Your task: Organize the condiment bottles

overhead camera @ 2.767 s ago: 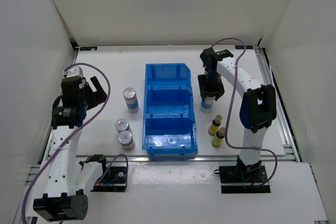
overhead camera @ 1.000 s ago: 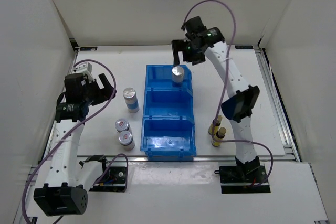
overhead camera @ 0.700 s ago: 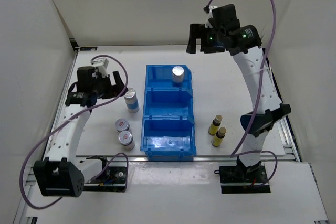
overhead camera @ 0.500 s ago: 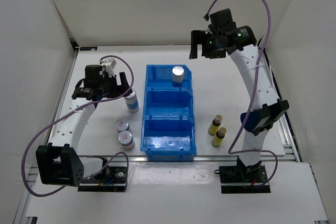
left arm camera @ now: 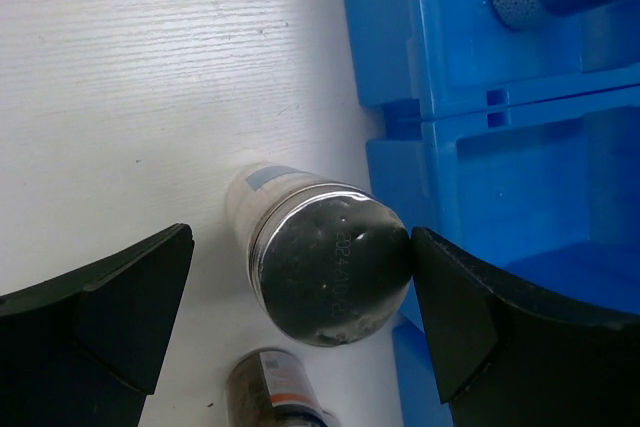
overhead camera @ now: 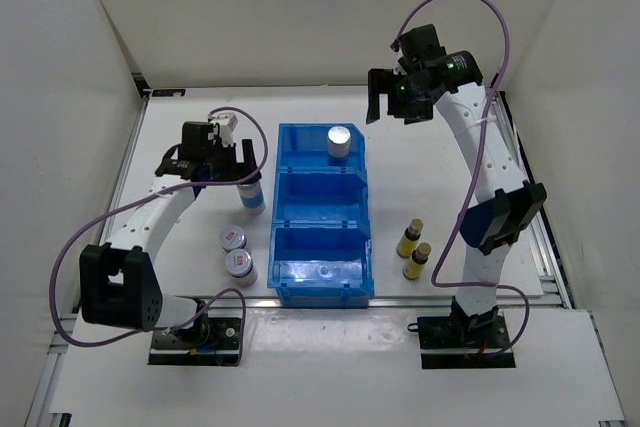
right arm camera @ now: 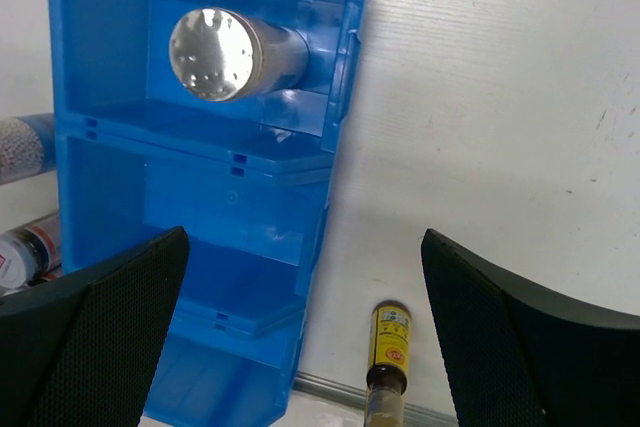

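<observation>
A tall white-and-blue condiment bottle [overhead camera: 339, 140] stands in the far compartment of the blue bin [overhead camera: 322, 247]; it shows in the right wrist view [right arm camera: 225, 52] too. A second tall bottle [overhead camera: 251, 194] stands left of the bin. My left gripper [overhead camera: 232, 169] hovers open over it. In the left wrist view its silver cap [left arm camera: 332, 274] lies between the fingers, close against the right finger [left arm camera: 490, 327]. Two squat red-marked bottles [overhead camera: 233, 238] [overhead camera: 240, 263] stand nearer. Two yellow bottles [overhead camera: 408, 238] [overhead camera: 416, 260] stand right of the bin. My right gripper [overhead camera: 395, 105] hangs open and empty, high over the bin's far right.
The bin's middle and near compartments [right arm camera: 200, 217] hold nothing. The bin's left wall [left arm camera: 385, 67] runs right beside the tall bottle under my left gripper. White walls enclose the table on three sides, and a metal rail [overhead camera: 535, 217] edges its right side.
My left gripper has swung right and come over the tall bottle beside the bin. My right gripper has risen off the bottle in the far compartment and drawn back to the right.
</observation>
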`<state>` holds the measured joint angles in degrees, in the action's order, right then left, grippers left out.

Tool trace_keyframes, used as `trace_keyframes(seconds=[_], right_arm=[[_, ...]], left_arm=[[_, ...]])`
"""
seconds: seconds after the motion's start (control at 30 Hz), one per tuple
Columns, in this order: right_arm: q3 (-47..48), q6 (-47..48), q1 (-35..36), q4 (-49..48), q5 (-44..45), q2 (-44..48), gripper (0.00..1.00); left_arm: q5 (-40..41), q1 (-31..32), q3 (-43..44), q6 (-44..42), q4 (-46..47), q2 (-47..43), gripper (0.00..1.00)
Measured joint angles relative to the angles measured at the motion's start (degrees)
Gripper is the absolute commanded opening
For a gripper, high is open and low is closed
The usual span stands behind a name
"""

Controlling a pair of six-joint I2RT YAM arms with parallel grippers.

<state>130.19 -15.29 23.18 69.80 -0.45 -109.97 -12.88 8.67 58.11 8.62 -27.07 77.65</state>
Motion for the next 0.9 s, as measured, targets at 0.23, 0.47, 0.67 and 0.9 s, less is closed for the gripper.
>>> trace_keyframes(seconds=[0.23, 0.47, 0.67, 0.9], right_arm=[[-3.43, 0.07, -1.46, 0.35, -0.44, 0.13, 1.00], [-7.41, 0.13, -2.62, 0.74, -1.05, 0.61, 1.00], [-8.98, 0.24, -3.41, 0.61, -1.07, 1.64, 1.00], [-12.74, 0.33, -4.50, 0.48, -1.29, 5.31, 1.00]], left_arm=[[-0.37, 0.57, 0.02, 0.55, 1.55, 1.57, 0.75], [-0.17, 0.57, 0.66, -0.28, 0.94, 1.64, 0.50], [3.80, 0.57, 8.41, -2.12, -5.55, 1.70, 0.28], [7.32, 0.55, 34.56, -1.97, -7.39, 7.48, 0.19]])
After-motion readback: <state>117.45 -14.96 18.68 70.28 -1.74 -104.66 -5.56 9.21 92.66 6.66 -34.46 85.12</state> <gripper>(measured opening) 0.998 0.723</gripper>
